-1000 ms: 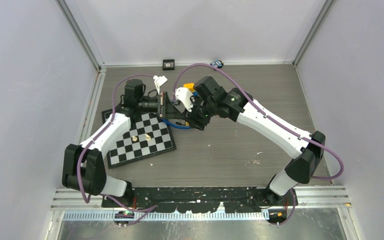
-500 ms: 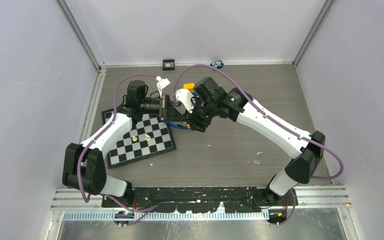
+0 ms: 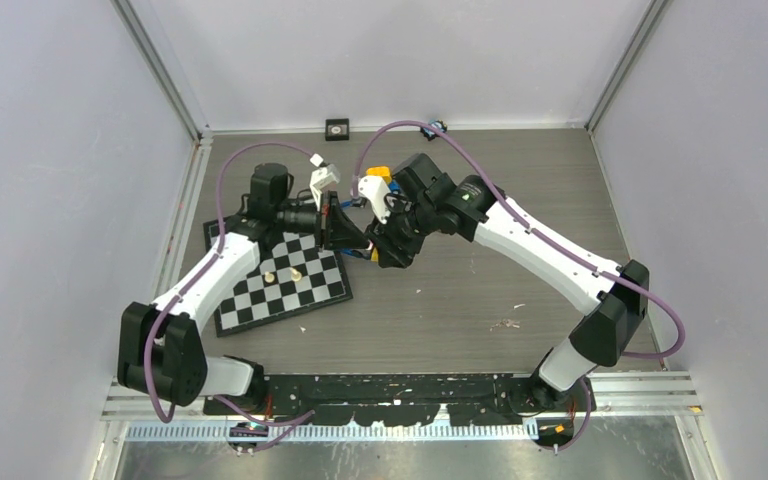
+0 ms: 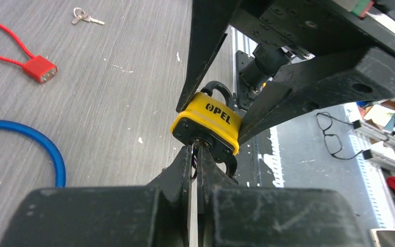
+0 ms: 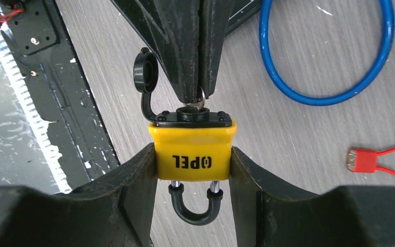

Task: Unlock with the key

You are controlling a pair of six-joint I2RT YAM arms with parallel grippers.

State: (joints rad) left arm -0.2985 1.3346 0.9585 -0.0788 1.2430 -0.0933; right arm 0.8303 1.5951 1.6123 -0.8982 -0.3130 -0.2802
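Padlock [image 5: 193,146] clamped between right jaws; left jaws pinch key [image 5: 200,106] at keyhole end; dust cap [image 5: 145,67] flipped open.

The key [image 5: 201,104] is mostly hidden inside the left pincer [image 4: 196,157], only a sliver showing

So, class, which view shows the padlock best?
The right wrist view: the padlock sits square-on in the right gripper, with shackle, dust cap and key visible. The left wrist view shows it tilted, shackle partly hidden. The top external view barely shows it.
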